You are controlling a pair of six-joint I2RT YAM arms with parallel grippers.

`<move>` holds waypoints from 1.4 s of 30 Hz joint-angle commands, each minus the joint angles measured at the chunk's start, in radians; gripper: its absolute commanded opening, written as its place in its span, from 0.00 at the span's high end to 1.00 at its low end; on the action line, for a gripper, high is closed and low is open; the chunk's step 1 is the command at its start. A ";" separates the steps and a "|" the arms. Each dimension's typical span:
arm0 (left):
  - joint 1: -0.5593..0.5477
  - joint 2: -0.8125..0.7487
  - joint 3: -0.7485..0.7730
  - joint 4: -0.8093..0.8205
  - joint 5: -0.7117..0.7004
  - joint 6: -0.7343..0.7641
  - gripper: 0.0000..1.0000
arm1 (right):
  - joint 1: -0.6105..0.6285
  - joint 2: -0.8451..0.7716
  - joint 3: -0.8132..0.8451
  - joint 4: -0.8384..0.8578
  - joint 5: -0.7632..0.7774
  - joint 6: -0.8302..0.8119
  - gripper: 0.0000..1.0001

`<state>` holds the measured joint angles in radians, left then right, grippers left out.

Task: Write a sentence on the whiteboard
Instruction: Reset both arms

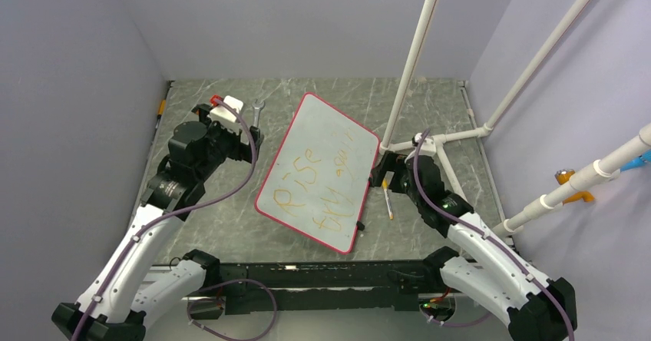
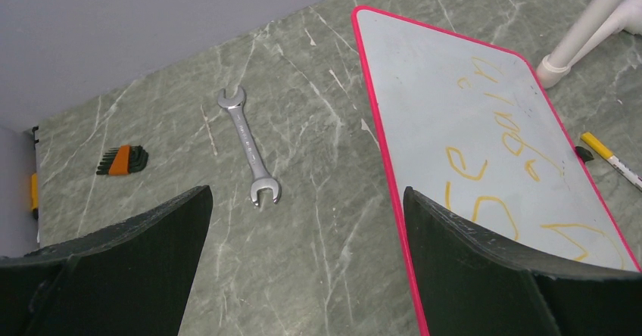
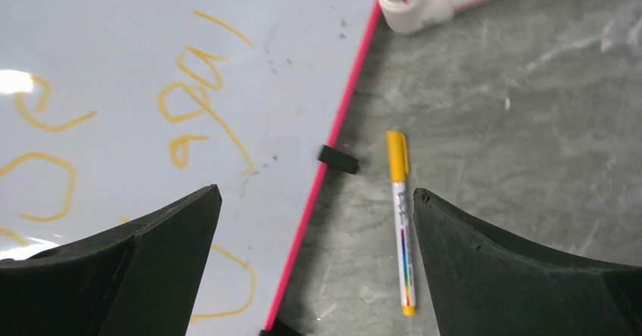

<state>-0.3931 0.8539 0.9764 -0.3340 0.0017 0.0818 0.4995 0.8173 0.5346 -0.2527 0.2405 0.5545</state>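
The whiteboard (image 1: pixel 322 126) lies flat, sentence (image 1: pixel 303 173) written. A marker (image 3: pixel 400 222) rests just beside its right rim, a wrench (image 2: pixel 248 145) to its left. The left gripper (image 2: pixel 306 200) and right gripper (image 3: pixel 318 196) stand wide apart, empty.

Green marbled table (image 1: pixel 345 95). Silver double-ended wrench (image 2: pixel 250 148) lies flat on it, far-left area. Black-and-orange hex key set (image 2: pixel 123 160) sits left of the wrench, apart from it. Small orange piece (image 2: pixel 33 192) at the table's left edge, can't tell what. Yellow-and-white marker (image 3: pixel 400 222) lies flat on the right side, capped, yellow cap pointing away. White pipe frame (image 1: pixel 414 57) stands far right, its foot near the marker.
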 commanded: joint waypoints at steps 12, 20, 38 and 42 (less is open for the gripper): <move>0.095 0.003 0.023 0.025 -0.090 -0.076 0.01 | -0.003 -0.008 0.268 0.045 -0.178 -0.131 0.00; 0.097 0.002 0.019 0.017 -0.173 -0.070 0.01 | -0.003 -0.012 0.305 0.068 -0.162 -0.105 0.00; 0.097 -0.026 -0.003 0.029 -0.304 -0.070 0.01 | -0.002 -0.258 0.143 -0.005 -0.088 -0.104 0.00; 0.097 -0.039 -0.006 0.029 -0.312 -0.075 0.01 | -0.003 -0.314 0.126 -0.056 -0.060 -0.104 0.00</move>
<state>-0.3004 0.8417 0.9745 -0.3355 -0.2718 0.0288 0.4988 0.5510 0.6724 -0.2623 0.1326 0.4484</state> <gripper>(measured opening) 0.994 0.994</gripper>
